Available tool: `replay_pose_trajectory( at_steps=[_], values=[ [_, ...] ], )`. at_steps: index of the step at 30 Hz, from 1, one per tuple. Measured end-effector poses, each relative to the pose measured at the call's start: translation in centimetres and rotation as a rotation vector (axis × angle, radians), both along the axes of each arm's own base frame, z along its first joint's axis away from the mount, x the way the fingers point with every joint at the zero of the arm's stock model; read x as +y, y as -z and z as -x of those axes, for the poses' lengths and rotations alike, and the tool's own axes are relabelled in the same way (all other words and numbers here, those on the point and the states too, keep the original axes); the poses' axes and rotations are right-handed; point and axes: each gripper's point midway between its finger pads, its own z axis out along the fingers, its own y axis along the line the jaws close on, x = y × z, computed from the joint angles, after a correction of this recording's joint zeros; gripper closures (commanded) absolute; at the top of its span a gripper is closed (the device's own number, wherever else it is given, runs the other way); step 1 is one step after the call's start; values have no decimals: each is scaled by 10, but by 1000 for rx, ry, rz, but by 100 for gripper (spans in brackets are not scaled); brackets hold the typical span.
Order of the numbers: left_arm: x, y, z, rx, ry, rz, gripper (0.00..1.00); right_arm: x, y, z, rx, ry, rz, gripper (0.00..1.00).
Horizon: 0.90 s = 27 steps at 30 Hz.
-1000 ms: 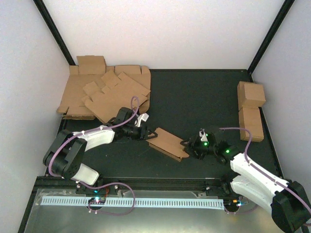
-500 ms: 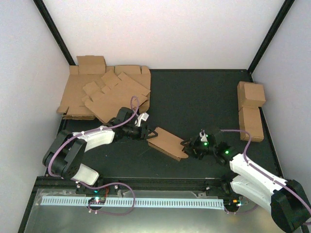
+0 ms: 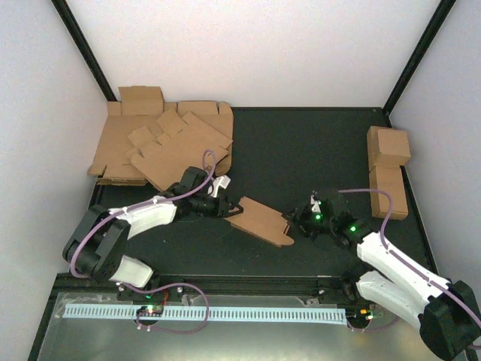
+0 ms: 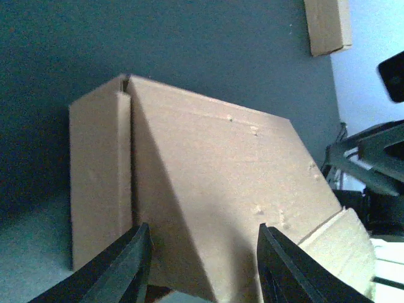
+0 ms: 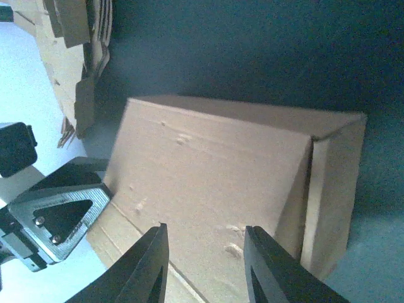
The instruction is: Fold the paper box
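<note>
The paper box (image 3: 259, 219) lies slantwise in the middle of the black table as a long, low brown carton. My left gripper (image 3: 236, 208) is at its left end and my right gripper (image 3: 293, 221) at its right end. In the left wrist view the box (image 4: 208, 177) fills the frame. The left gripper (image 4: 202, 262) has its jaws apart over the top panel, and one side wall (image 4: 98, 189) stands up at the left. In the right wrist view the right gripper (image 5: 205, 265) also has its jaws apart over the box (image 5: 214, 170). Neither gripper clamps anything.
A stack of flat brown blanks (image 3: 161, 147) lies at the back left, also seen as blanks (image 5: 69, 38). Two finished cartons (image 3: 388, 147) (image 3: 389, 192) stand by the right wall. The near table rail (image 3: 210, 312) runs along the front edge.
The right gripper's jaws have narrowed a little, and its wrist has shifted slightly right and toward the back. The box's right end has settled a bit lower. The left arm has hardly moved.
</note>
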Motion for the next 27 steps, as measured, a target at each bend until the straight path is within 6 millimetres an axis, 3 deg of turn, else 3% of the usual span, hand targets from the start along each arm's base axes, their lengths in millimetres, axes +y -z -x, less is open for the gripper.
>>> replay_pose_trajectory(
  at_steps=[3, 6, 10, 15, 22, 27],
  values=[
    [4, 2, 2, -23, 11, -41, 51, -7, -3, -2, -56, -12, 55, 70],
    [8, 4, 4, -38, 22, -68, 49, -16, 11, 4, -65, -18, 99, 73],
    [11, 6, 5, -48, 32, -93, 47, -23, 29, 14, -49, -31, 132, 74],
    [16, 3, 8, -84, 41, -121, 43, -24, 34, 16, -57, -57, 155, 72],
    [22, 7, 12, -89, 51, -162, 37, -23, 50, 22, -53, -128, 190, 56],
    [27, 10, 14, -90, 51, -187, 31, -24, 41, 19, -128, -151, 198, 51]
  ],
)
